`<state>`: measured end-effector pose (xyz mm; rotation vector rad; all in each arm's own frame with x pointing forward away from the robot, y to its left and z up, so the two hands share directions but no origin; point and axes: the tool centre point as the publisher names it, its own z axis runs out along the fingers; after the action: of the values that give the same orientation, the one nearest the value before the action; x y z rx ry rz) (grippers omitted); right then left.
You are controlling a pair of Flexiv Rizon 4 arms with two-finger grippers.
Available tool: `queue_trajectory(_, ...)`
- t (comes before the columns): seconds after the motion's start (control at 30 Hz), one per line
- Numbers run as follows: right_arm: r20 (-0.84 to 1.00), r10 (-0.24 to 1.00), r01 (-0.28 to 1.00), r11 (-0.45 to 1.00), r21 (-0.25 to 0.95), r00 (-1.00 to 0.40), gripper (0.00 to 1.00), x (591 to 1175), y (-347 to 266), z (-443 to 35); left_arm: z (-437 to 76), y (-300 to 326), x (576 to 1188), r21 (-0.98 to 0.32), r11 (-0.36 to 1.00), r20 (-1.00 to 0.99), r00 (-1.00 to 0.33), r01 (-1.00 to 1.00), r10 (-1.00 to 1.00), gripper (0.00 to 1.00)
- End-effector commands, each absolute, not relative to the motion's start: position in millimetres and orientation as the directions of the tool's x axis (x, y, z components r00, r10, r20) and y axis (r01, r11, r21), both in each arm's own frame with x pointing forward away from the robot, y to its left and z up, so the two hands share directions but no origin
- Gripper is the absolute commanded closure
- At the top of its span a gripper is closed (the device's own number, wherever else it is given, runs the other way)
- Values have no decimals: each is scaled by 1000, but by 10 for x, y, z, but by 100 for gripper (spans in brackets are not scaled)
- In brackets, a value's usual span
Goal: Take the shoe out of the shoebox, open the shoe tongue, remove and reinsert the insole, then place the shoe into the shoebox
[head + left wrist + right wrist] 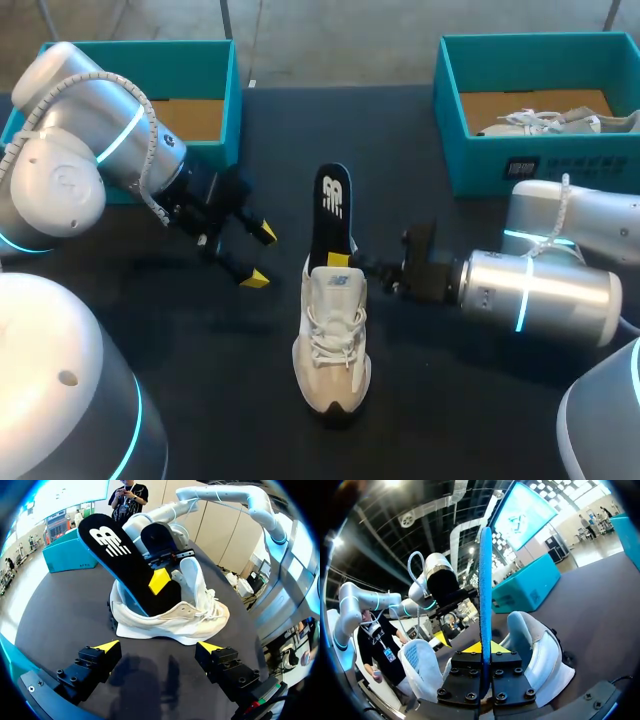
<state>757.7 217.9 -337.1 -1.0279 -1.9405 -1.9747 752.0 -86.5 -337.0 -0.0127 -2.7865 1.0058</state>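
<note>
Where the right claw (347,255) meets the insole (333,210), most of its fingers are hidden from above behind the shoe's collar, and only their yellow tips show. The right wrist view settles it. The insole (485,580) stands edge-on between the two black finger blocks of the right claw (485,652), pinched from both sides. The insole's lower end is sunk in the shoe (331,345) and cannot be seen.

The insole is a thin, flat, rounded tongue shape. One face is black with a white mark and the edge is blue. It leans up out of the heel opening. The shoe is white with knit-looking mesh, white laces and a dark patch at the toe. It stands upright on its sole on the dark matte table (450,410).

The left claw (258,255) hangs spread wide with nothing between its fingers, beside the shoe but apart from it. In its own view the shoe's (175,615) side lies ahead of the open left claw (159,646).

Two teal boxes with brown card floors sit at the far edge. The left box (232,90) is partly blocked by the arm. The right box (480,160) holds a second pale shoe (555,122), half hidden by the wall.
</note>
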Motion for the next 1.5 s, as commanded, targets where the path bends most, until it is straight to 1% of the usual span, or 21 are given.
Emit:
queue_trajectory(0.03,598,-284,612,45,790,-750,100,7635,2182,-3408,-3371,-868,7519,-633,772,164,-984,-52,68,0)
queue_trajectory(0.1,592,-283,606,46,794,-755,100,7663,2190,-3387,-3371,-868,7519,-633,772,164,-984,-52,68,0)
queue_trajectory(0.13,589,-283,603,44,796,-757,86,7678,2197,-3373,-3371,-868,7519,-633,772,164,-984,-52,68,0)
queue_trajectory(0.2,580,-286,594,47,803,-763,69,7708,2218,-3342,-3371,-868,7519,-633,772,164,-984,-52,68,0)
queue_trajectory(0.3,566,-289,579,48,814,-772,62,7759,2248,-3300,-3371,-868,7519,-633,772,164,-984,-52,68,0)
queue_trajectory(0.43,554,-292,565,53,823,-780,56,7828,2284,-3258,-3371,-868,7519,-633,772,164,-984,-52,68,0)
queue_trajectory(0.63,543,-296,551,62,832,-786,57,7891,2311,-3212,-3371,-868,7519,-633,772,164,-984,-52,68,0)
queue_trajectory(0.77,550,-293,554,78,829,-782,54,7871,2276,-3203,-3371,-868,7519,-633,772,164,-984,-52,68,0)
queue_trajectory(0.9,552,-283,555,80,828,-784,54,7834,2234,-3164,-3371,-868,7519,-633,772,164,-984,-52,68,0)
queue_trajectory(1.13,572,-219,566,96,819,-790,55,7799,2171,-3078,-3371,-868,7519,-633,772,164,-984,-52,68,0)
queue_trajectory(1.33,620,-165,595,177,784,-767,58,7810,2165,-3054,-3371,-868,7519,-633,772,164,-984,-52,68,0)
queue_trajectory(1.47,637,-146,606,210,767,-757,63,7819,2161,-3071,-3371,-868,7519,-633,772,164,-984,-52,68,0)
queue_trajectory(1.5,642,-142,609,217,762,-753,72,7821,2158,-3083,-3371,-868,7519,-633,772,164,-984,-52,68,0)
